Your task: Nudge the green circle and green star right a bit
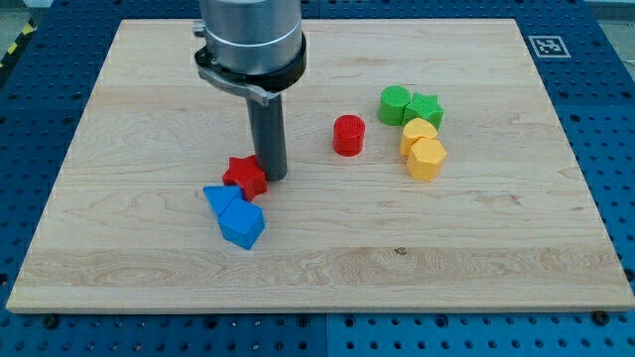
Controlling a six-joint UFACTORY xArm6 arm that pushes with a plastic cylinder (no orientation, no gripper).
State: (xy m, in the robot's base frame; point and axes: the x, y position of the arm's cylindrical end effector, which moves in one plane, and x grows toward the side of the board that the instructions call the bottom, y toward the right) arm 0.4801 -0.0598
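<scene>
The green circle and the green star sit side by side, touching, at the view's upper right of the wooden board. My tip is down on the board well to their left, right next to the red star. The red cylinder lies between my tip and the green pair.
A yellow heart and a yellow hexagon sit just below the green star, the heart touching it. A blue triangle and a blue block lie below the red star. A marker tag is at the board's top right corner.
</scene>
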